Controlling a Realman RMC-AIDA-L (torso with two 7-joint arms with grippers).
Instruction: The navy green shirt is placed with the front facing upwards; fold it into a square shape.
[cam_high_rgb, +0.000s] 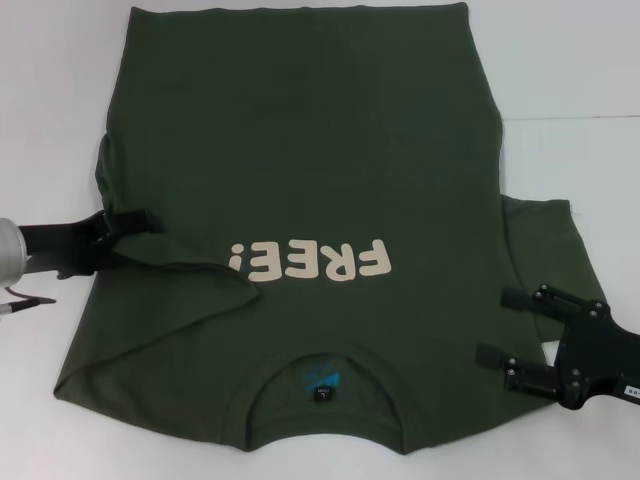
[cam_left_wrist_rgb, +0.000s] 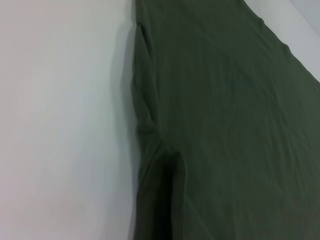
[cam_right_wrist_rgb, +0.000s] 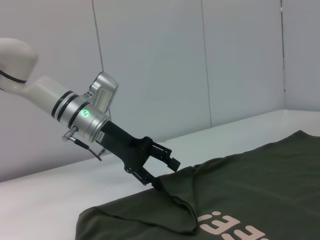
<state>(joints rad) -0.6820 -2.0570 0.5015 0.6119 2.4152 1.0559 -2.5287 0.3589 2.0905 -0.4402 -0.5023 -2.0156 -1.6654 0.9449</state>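
Head view: navy green shirt (cam_high_rgb: 300, 180) collar nearest robot; left gripper (cam_high_rgb: 135, 225) open at sleeve, right gripper (cam_high_rgb: 505, 325) fingers apart.

One navy green shirt (cam_high_rgb: 300, 150), two end effectors: left (cam_high_rgb: 140, 222), right (cam_high_rgb: 500, 325); one white table (cam_high_rgb: 50, 90).

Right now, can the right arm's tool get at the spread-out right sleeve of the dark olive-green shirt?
Probably yes: the right tool is open at the dark olive-green shirt's edge, beside that sleeve, nothing between them.
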